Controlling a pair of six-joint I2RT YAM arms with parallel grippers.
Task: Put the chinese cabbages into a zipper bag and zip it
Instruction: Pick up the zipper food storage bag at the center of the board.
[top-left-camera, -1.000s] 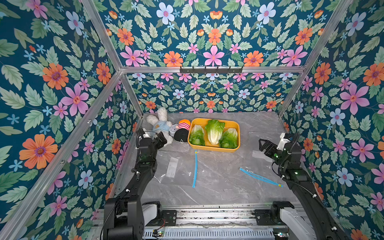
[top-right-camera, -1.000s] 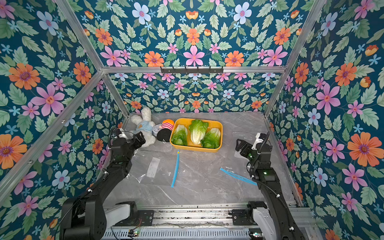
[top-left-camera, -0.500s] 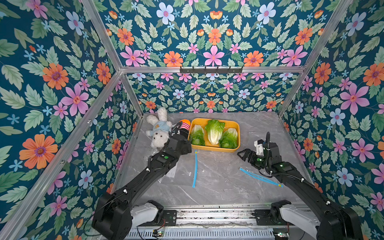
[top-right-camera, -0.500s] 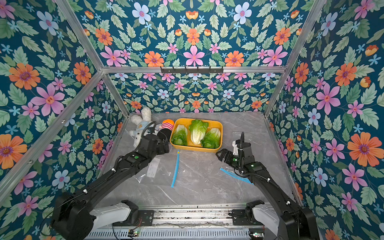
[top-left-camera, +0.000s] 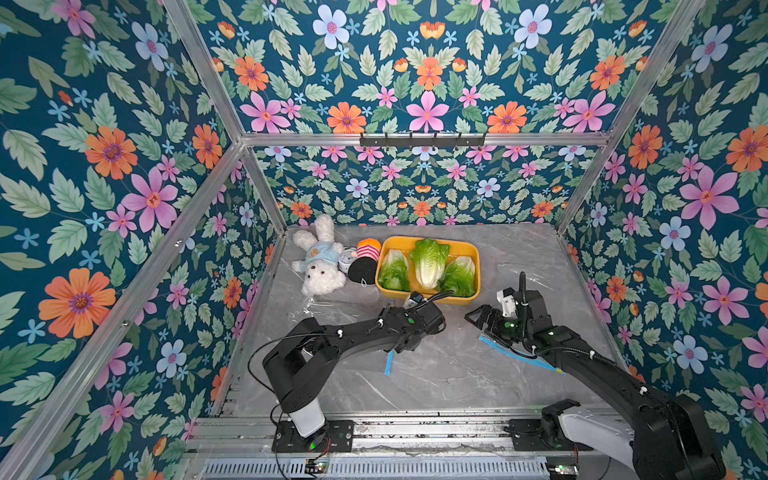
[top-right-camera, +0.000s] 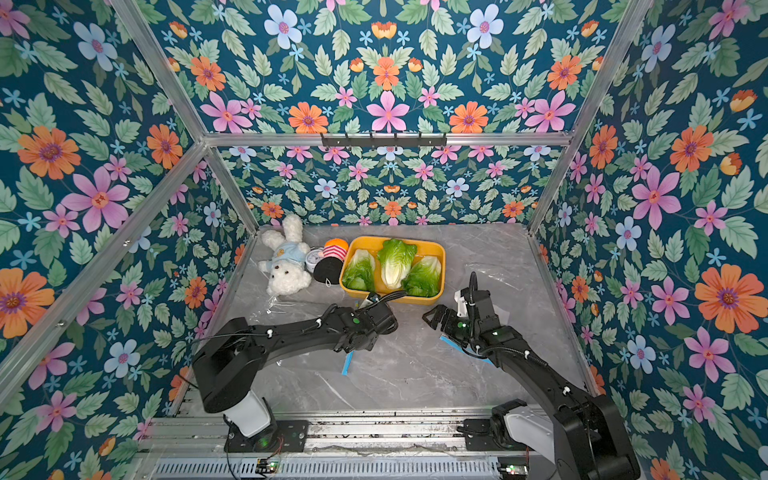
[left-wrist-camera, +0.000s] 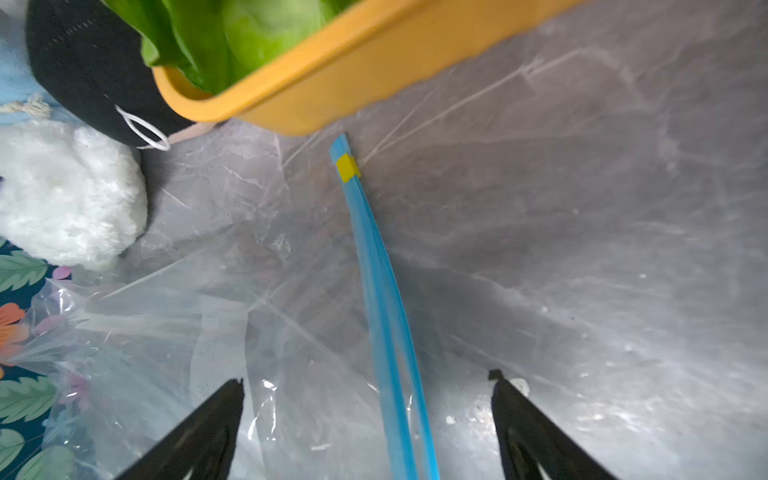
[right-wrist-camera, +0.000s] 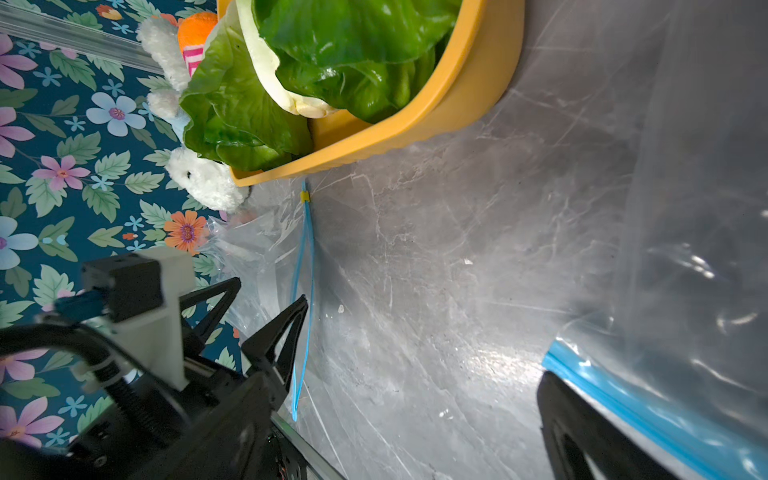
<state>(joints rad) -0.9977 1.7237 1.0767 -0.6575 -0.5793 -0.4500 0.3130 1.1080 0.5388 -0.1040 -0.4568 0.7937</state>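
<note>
1. Under its own wrist, the left claw (left-wrist-camera: 366, 380) is hidden in both top views. Its wrist view shows two black fingertips (left-wrist-camera: 232, 395) set wide apart, one on each side of a blue zip strip (left-wrist-camera: 382, 291), gripping nothing.
2. The right claw (top-left-camera: 478, 320) looks spread in both top views, with nothing between its fingers. Its own wrist view shows both fingers, one just beside the blue edge of the right zipper bag (right-wrist-camera: 685, 208).
3. The left zipper bag (left-wrist-camera: 166, 332) is clear film, hard to trace against the grey table (top-left-camera: 449, 374). In a top view the arm covers most of its strip, leaving only a short blue end (top-left-camera: 389, 363).
4. Its yellow slider (left-wrist-camera: 347, 167) sits at the strip's end, just beside the tray. In the right wrist view, the two blue lips part a little along their middle.
5. The right zipper bag lies partly beneath the right arm, and we cannot tell whether its mouth is sealed.
6. We count three chinese cabbages (top-left-camera: 429, 262), side by side in one yellow tray (top-left-camera: 468, 248) at the table's far side, none in a bag.
7. We count two bags, two blue strips, and one slider seen clearly.
8. Beside the tray, towards the left arm's side, lie one white plush animal (top-left-camera: 318, 266), one small clock (top-left-camera: 345, 262), one striped toy (top-left-camera: 369, 248) and one black round item (top-left-camera: 362, 270) that we cannot identify.
</note>
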